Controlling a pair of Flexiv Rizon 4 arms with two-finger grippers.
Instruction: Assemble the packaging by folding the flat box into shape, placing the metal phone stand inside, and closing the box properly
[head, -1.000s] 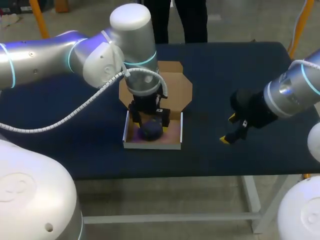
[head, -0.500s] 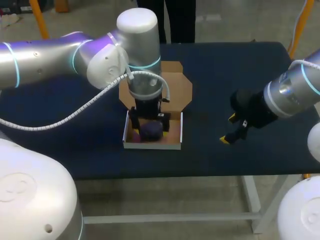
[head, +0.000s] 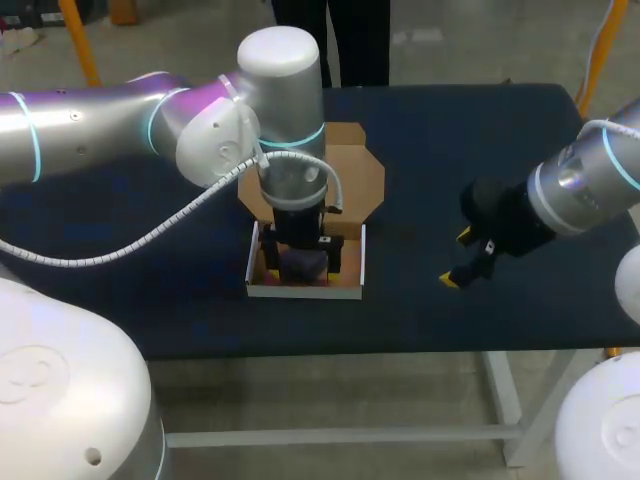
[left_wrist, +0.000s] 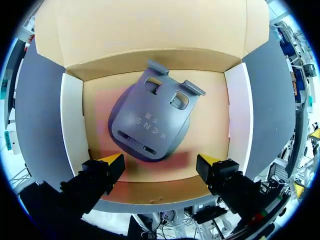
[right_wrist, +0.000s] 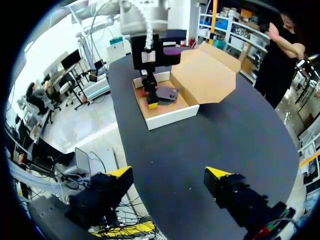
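Observation:
The white-walled cardboard box (head: 305, 288) stands folded near the table's front, its brown lid (head: 355, 175) lying open behind it. The dark grey metal phone stand (left_wrist: 150, 120) lies flat on the box floor, also seen under the left gripper (head: 305, 268). My left gripper (head: 302, 256) hangs over the box, open; in its wrist view (left_wrist: 160, 165) the yellow tips straddle the stand's near edge without touching it. My right gripper (head: 465, 260) hovers open and empty over bare table, right of the box. From there (right_wrist: 169, 174), the box (right_wrist: 167, 112) and the left gripper (right_wrist: 150, 97) lie ahead.
The dark blue table (head: 450, 130) carries nothing besides the box. Its front edge runs just below the box and the right gripper. The left arm's grey elbow (head: 280, 70) and white cable (head: 160, 235) hang over the table's back left.
The left arm has shifted a little to the right and forward, its gripper now covering more of the stand. The stand stays in the box. The right arm has not moved.

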